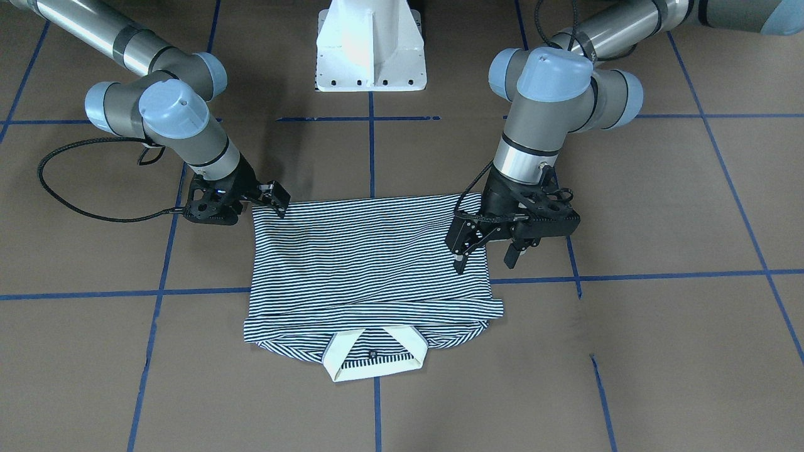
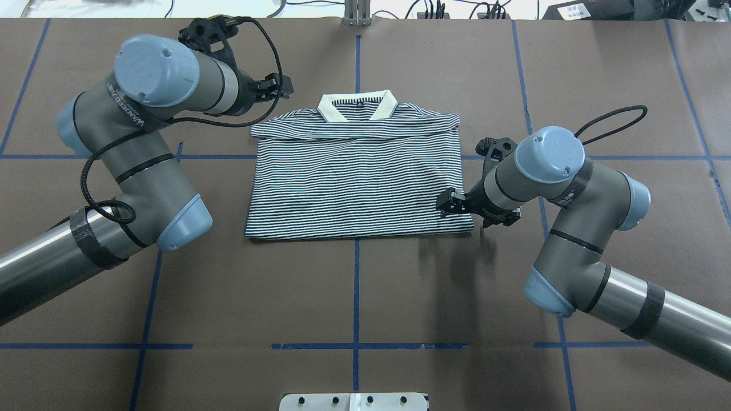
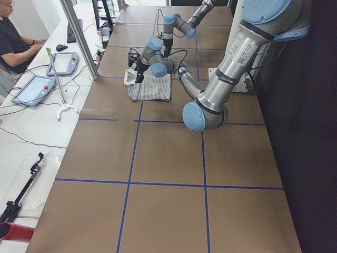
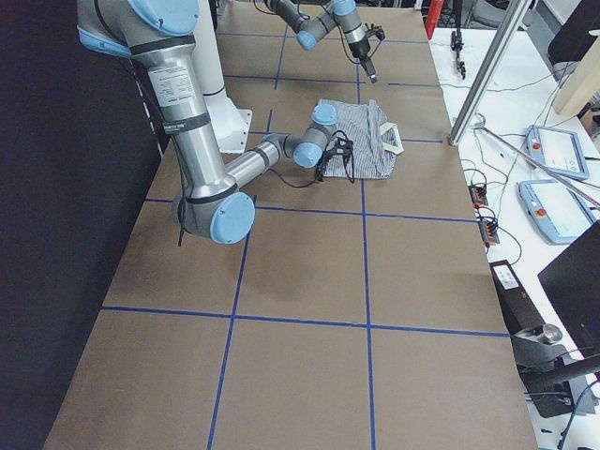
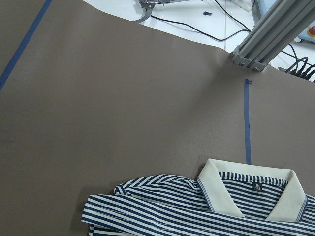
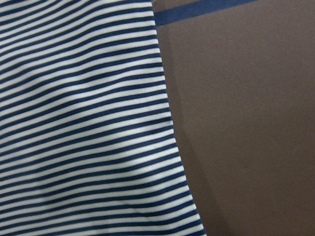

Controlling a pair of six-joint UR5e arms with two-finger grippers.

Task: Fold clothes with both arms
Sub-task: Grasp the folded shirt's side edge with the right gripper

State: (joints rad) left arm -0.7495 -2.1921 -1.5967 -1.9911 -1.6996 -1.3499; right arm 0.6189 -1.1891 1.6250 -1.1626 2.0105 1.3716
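Left arm (image 2: 137, 177), right arm (image 2: 571, 234): grey-silver tubes wearing light blue joint caps (image 2: 153, 69) and black bands (image 2: 644, 311), trailing looped black cables (image 2: 614, 110).

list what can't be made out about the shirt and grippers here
- right gripper: front-facing view, jaws edge-on at the polo shirt corner, grip unclear
- sleeves: overhead view, tucked under the folded top layer
- collar label: left wrist view, print too small
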